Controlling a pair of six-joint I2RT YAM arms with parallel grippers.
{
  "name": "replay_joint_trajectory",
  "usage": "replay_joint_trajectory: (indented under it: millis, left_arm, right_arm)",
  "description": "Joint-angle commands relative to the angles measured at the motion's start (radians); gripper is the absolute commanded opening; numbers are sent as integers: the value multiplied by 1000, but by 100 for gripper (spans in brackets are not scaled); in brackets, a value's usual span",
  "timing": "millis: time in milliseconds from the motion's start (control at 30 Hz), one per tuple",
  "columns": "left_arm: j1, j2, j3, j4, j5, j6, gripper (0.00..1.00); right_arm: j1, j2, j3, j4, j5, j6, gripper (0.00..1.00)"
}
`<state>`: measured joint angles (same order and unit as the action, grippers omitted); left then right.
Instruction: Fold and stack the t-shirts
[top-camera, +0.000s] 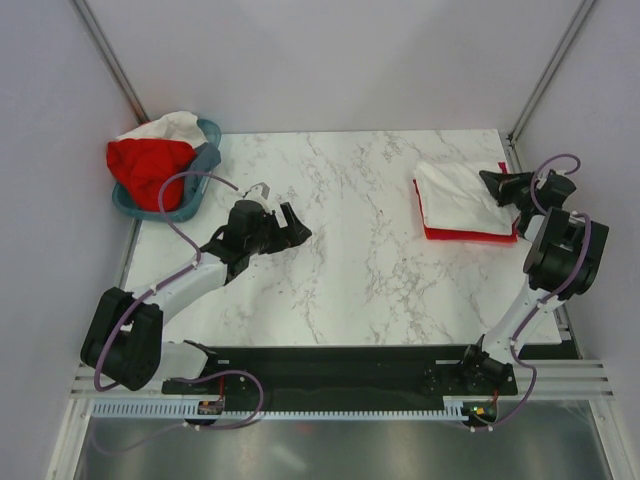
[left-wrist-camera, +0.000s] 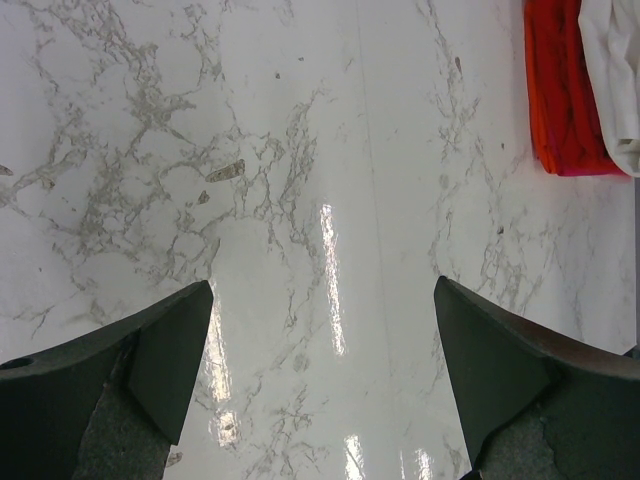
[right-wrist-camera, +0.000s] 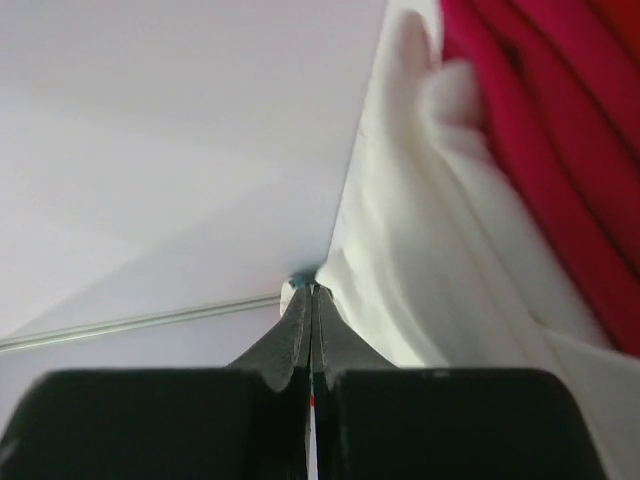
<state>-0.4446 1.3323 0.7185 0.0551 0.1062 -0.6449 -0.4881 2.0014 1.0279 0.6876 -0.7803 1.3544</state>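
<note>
White shirt (top-camera: 455, 195) laid on red shirt (top-camera: 470, 237).
Its edge is clamped by right jaws; left jaws are parted.

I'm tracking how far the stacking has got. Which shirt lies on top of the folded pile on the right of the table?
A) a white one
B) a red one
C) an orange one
A: the white shirt covers the pile, and only a strip of the red shirt shows along the edge beneath it.
</note>
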Motion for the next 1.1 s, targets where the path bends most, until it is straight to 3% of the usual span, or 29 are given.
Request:
replay_joint_trajectory:
  millis: [0, 267, 433, 600, 833, 900, 1067]
  left_arm:
    - [4, 4, -4, 38, -17, 39, 100]
    - [4, 27, 1, 43, -22, 45, 100]
    - [4, 28, 1, 43, -33, 50, 100]
    - [4, 33, -1, 43, -36, 53, 100]
    - [4, 1, -7, 38, -72, 71, 100]
    - [4, -22, -13, 38, -82, 76, 100]
    - [3, -64, -27, 38, -83, 67, 100]
  right_arm:
    - [16, -43, 134, -83, 49, -58, 1]
    - [51, 172, 372, -214, 137, -61, 0]
    - [77, 278, 409, -227, 148, -44, 0]
    - [80, 280, 448, -259, 161, -70, 0]
    - [103, 59, 480, -479, 190, -326, 11]
    - [140, -63, 402, -516, 242, -432, 20]
    - [291, -275, 211, -573, 397, -603, 26]
